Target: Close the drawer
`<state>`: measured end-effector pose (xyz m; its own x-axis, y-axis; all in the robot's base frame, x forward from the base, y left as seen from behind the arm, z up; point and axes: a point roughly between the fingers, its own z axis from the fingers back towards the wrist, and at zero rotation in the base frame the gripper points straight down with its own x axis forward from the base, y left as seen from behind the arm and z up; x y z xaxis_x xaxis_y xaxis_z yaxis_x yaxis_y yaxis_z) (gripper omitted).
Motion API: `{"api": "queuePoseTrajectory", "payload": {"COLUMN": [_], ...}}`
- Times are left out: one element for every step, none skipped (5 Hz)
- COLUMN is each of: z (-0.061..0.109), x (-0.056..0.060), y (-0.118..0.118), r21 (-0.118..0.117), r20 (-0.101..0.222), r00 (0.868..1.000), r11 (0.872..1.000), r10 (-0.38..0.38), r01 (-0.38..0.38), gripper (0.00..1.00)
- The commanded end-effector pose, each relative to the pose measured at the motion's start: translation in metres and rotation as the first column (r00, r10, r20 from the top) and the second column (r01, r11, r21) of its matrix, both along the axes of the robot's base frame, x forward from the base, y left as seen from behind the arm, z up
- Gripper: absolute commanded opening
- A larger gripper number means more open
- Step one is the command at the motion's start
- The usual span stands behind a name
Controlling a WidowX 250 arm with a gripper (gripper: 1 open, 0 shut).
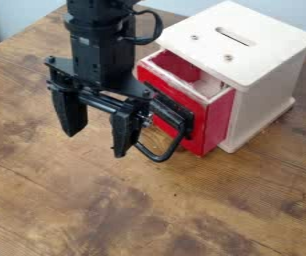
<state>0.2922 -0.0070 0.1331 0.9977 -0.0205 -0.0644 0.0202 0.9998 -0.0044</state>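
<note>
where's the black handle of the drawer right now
In the camera view, the black loop handle sits just below the frame's centre, sticking out from the red drawer front toward the gripper, right beside its nearer finger; contact can't be told.

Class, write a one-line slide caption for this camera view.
Open gripper beside the black handle of a partly open red drawer.

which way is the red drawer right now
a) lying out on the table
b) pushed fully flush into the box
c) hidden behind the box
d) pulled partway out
d: the red drawer sticks out of the cream-white box, its open top visible.
</note>
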Motion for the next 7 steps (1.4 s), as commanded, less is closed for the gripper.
{"api": "queuePoseTrajectory", "payload": {"z": [-0.016,-0.044,-0.049,-0.051,-0.063,-0.065,-0.064], "x": [0.006,0.035,0.060,0.072,0.078,0.093,0.092], "y": [0.002,0.001,0.007,0.013,0.015,0.014,0.012], "r21": [0.004,0.001,0.002,-0.017,-0.019,-0.014,-0.010], "r20": [0.164,0.249,0.218,0.257,0.259,0.254,0.246], "r00": [0.986,0.968,0.970,0.952,0.954,0.960,0.966], "r11": [1.000,0.999,0.994,0.986,0.989,0.993,0.996], "r10": [0.022,0.038,0.108,0.164,0.149,0.114,0.085], "r01": [-0.023,-0.040,-0.111,-0.166,-0.149,-0.114,-0.085], "gripper": [1.00,1.00,1.00,1.00,1.00,1.00,1.00]}}
